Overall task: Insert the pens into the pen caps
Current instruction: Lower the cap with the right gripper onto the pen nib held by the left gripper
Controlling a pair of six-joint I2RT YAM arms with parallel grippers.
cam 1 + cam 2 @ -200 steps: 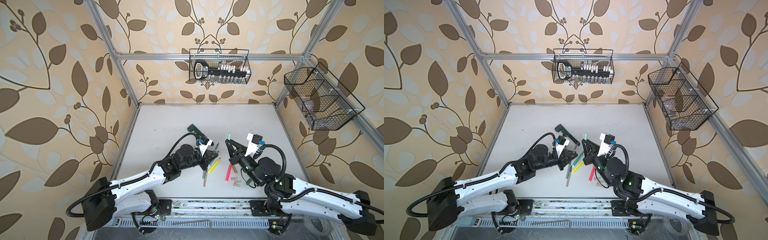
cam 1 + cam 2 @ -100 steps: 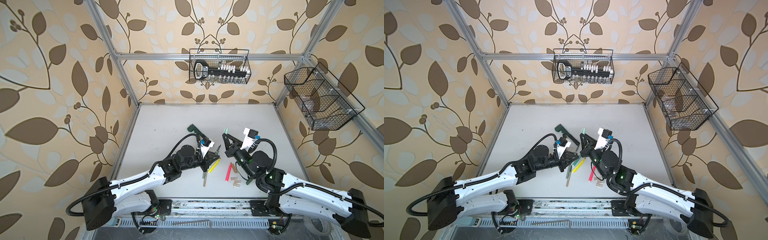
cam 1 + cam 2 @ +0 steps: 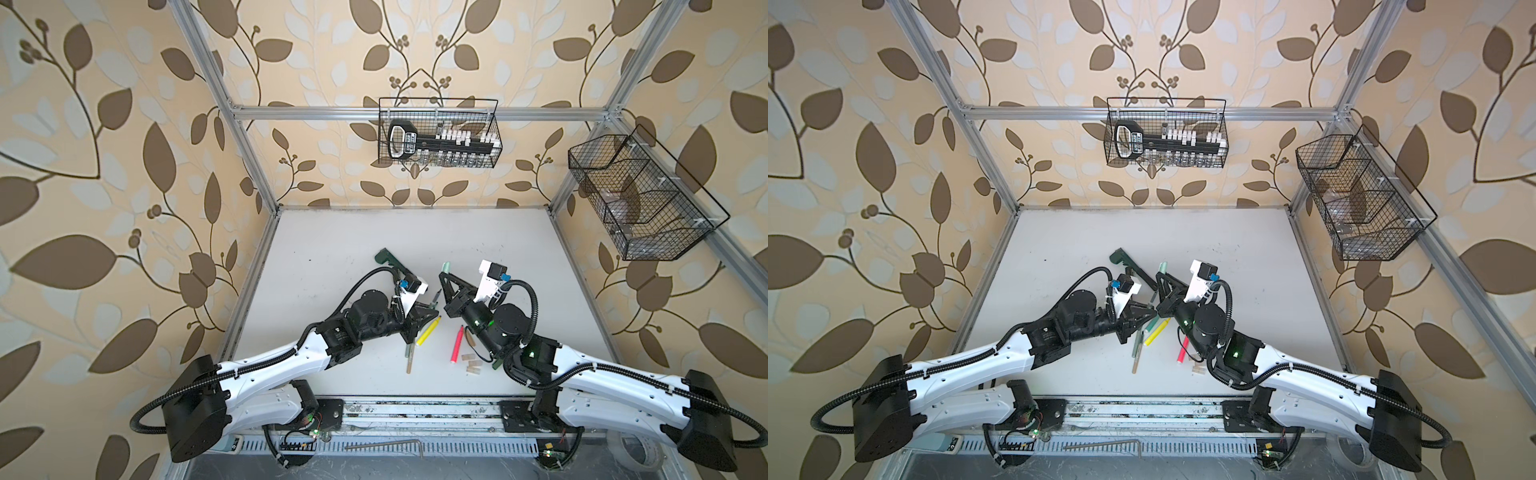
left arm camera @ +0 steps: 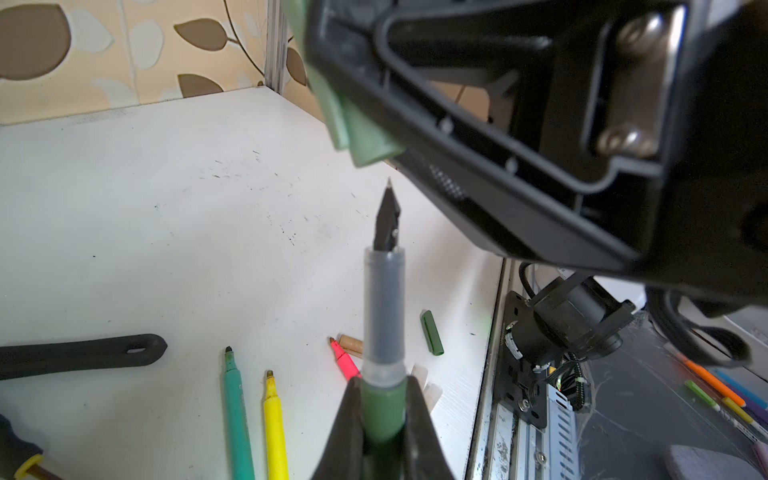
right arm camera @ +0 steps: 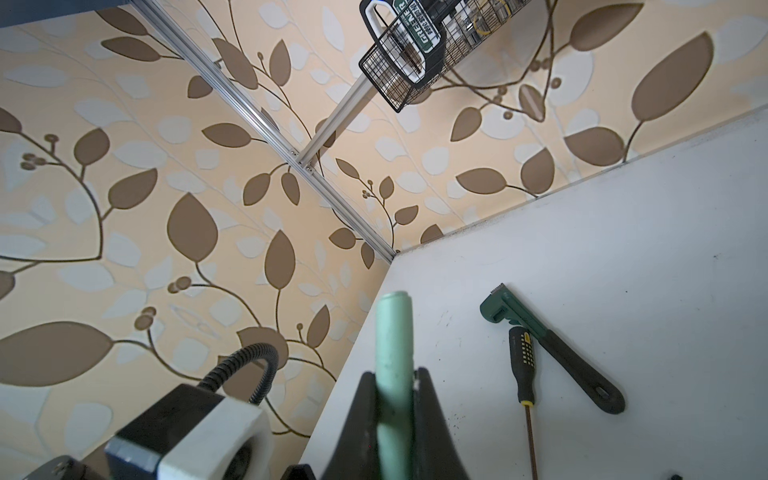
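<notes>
My left gripper [image 4: 383, 380] is shut on a green pen [image 4: 383, 411] with a grey neck and a black nib, seen in both top views [image 3: 433, 312] [image 3: 1152, 311]. The nib points at a grey-green pen cap [image 4: 365, 143] a short way off. That cap [image 5: 394, 332] sticks out of my right gripper [image 5: 395, 374], which is shut on it [image 3: 443, 277]. On the table lie a teal pen [image 4: 237, 415], a yellow pen [image 4: 274, 424], a pink pen [image 4: 345, 362] and a gold-brown pen [image 3: 409, 365]. Loose caps lie nearby: dark green [image 4: 432, 332], gold-brown [image 4: 352, 345], pale beige [image 3: 471, 363].
A dark green wrench [image 5: 498, 307] and a black-handled screwdriver [image 5: 521, 357] lie behind the grippers. Wire baskets hang on the back wall [image 3: 440, 137] and the right wall [image 3: 644, 199]. A hex key [image 3: 382, 445] rests on the front rail.
My right gripper has swung left with the cap, closer to the pen in my left gripper. Both grippers stayed shut on what they hold.
</notes>
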